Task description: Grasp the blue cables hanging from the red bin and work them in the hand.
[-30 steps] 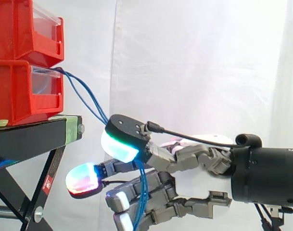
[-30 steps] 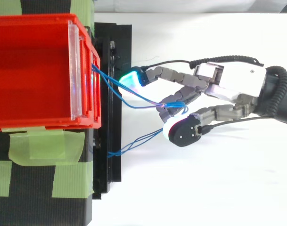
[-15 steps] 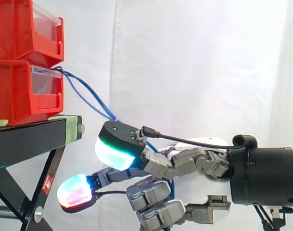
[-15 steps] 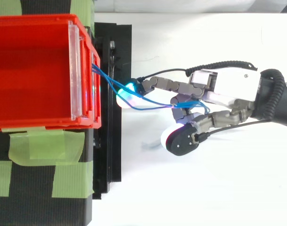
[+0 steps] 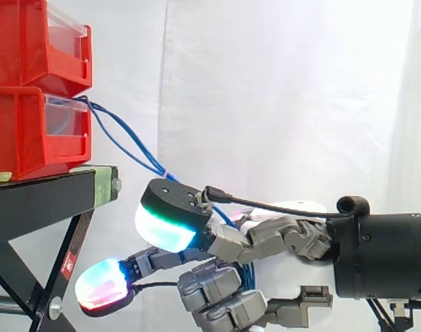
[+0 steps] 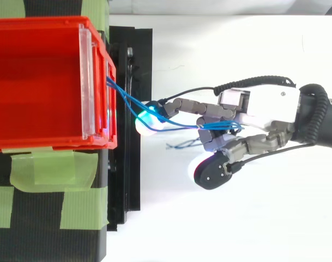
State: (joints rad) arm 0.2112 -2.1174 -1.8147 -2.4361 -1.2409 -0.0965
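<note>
Now you're past grasping: the grey robot hand (image 6: 258, 109) curls round thin blue cables (image 6: 125, 95) from the red plastic bin (image 6: 46, 143) at nine o'clock; next, knead gently.

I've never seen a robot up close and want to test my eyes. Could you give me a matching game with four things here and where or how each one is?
Things:
1. blue cables
2. red bin
3. hand
4. green tape

Places or states:
A. standing on the black stand
B. stuck flat on the stand's top
C. half open, with two fingers curled round something thin
D. strung from the bin's front across to the hand

Pairs: 1-D, 2-A, 3-C, 4-B
</note>
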